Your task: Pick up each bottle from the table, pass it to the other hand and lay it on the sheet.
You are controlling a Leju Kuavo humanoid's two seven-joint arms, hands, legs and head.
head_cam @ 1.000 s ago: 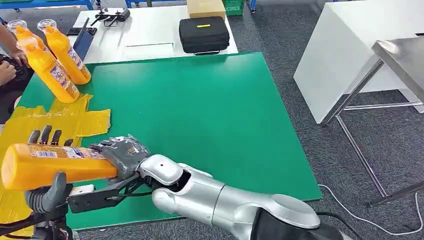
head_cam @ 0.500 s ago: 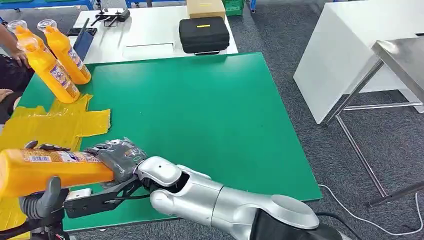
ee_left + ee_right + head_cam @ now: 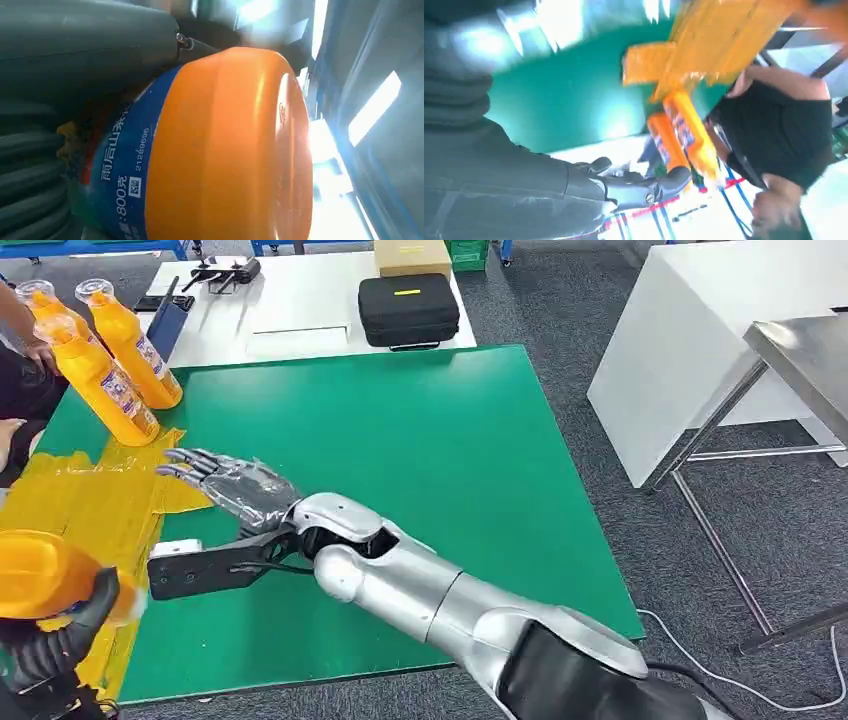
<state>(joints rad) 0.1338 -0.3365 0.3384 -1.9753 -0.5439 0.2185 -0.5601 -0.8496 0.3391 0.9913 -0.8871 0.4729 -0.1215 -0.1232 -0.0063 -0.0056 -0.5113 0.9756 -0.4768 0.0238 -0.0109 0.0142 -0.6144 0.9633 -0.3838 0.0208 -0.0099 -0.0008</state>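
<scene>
Grey carpet surrounds the green table (image 3: 420, 490), which carries a crumpled yellow sheet (image 3: 105, 505) along its left side. At the table's near left corner the left hand (image 3: 55, 640) grasps an orange bottle (image 3: 45, 575), its flat base turned toward the head camera; the left wrist view shows the same bottle (image 3: 220, 150) with a blue label, pressed against the grey thumb. The right hand (image 3: 232, 485) is released, its fingers spread and holding nothing, hovering over the table at the sheet's right edge, apart from the held bottle. Three more bottles (image 3: 115, 355) stand upright at the table's far left corner, just beyond the sheet. A person (image 3: 784, 130) in black stands at that corner beside them. Beyond the table's far edge lies a white table (image 3: 300, 310) with a black case (image 3: 408, 308) on it.
</scene>
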